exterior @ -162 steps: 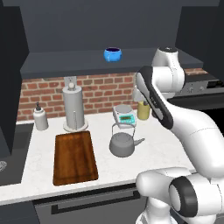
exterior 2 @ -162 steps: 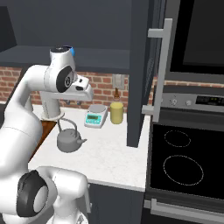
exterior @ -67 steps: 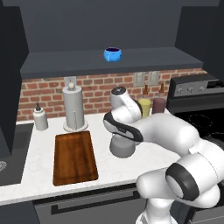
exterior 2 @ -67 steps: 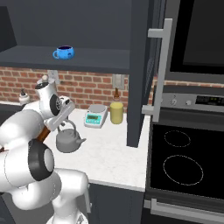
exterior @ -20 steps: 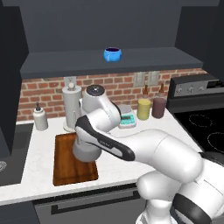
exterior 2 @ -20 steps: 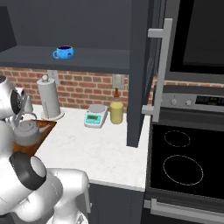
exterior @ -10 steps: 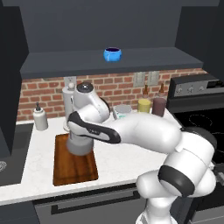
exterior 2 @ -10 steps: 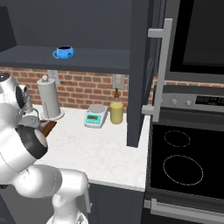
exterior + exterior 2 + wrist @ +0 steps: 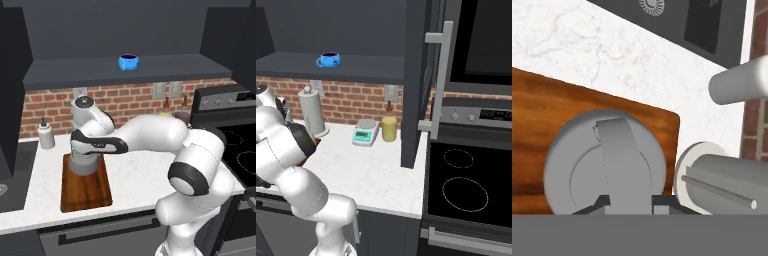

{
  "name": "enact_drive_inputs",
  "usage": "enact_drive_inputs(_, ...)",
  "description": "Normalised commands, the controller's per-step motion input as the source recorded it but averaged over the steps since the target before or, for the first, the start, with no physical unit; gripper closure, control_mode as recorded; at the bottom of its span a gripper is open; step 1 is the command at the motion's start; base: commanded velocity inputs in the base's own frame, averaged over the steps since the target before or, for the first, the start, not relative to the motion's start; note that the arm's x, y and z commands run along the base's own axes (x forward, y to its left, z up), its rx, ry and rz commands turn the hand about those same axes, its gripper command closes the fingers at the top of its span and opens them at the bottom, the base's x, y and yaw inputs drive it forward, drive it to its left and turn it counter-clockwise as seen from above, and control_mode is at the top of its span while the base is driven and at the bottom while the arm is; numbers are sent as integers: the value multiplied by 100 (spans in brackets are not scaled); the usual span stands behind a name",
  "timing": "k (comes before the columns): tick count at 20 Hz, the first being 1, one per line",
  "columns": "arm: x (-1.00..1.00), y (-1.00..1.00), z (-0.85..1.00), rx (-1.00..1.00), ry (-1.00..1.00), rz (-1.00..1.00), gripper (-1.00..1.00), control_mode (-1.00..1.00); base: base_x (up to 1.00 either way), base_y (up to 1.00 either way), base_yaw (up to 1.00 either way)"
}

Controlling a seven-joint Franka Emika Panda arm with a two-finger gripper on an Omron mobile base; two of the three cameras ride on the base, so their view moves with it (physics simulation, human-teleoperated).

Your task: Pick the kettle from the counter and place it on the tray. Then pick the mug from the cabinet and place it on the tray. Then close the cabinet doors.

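The grey kettle (image 9: 81,167) is over the back half of the dark-brown wooden tray (image 9: 86,192); I cannot tell whether it touches the board. My gripper (image 9: 83,152) is right above it, shut on the kettle's handle. From the hand view I look straight down on the kettle (image 9: 604,170), with its handle band running between my gripper (image 9: 629,204) fingers and the tray (image 9: 567,110) under it. The blue mug (image 9: 128,62) stands on the shelf of the open cabinet (image 9: 125,75); the mug (image 9: 329,60) is seen there from the right too.
A soap bottle (image 9: 46,135) stands left of the tray. The paper-towel roll (image 9: 312,114) is just behind it, close to the kettle. A scale (image 9: 366,132) and yellow jar (image 9: 389,129) sit further right. The open cabinet door (image 9: 418,85) juts out over the counter (image 9: 371,170). The stove (image 9: 466,185) is at the right.
My arm has carried the kettle a little further left and back over the tray. The grip on the handle has stayed shut.
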Motion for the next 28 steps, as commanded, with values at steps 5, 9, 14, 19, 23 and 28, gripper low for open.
enact_drive_inputs(5,29,2,-14,0,0,0,100,-100,0,0,0)
enact_drive_inputs(9,16,0,-24,-4,0,0,100,-100,0,0,0)
enact_drive_inputs(14,12,0,-25,-3,0,0,100,-100,0,0,0)
enact_drive_inputs(19,6,0,-21,-1,0,0,100,-100,0,0,0)
enact_drive_inputs(23,3,0,-15,0,0,0,100,-100,0,0,0)
enact_drive_inputs(28,0,0,-16,0,0,0,-100,-100,0,0,0)
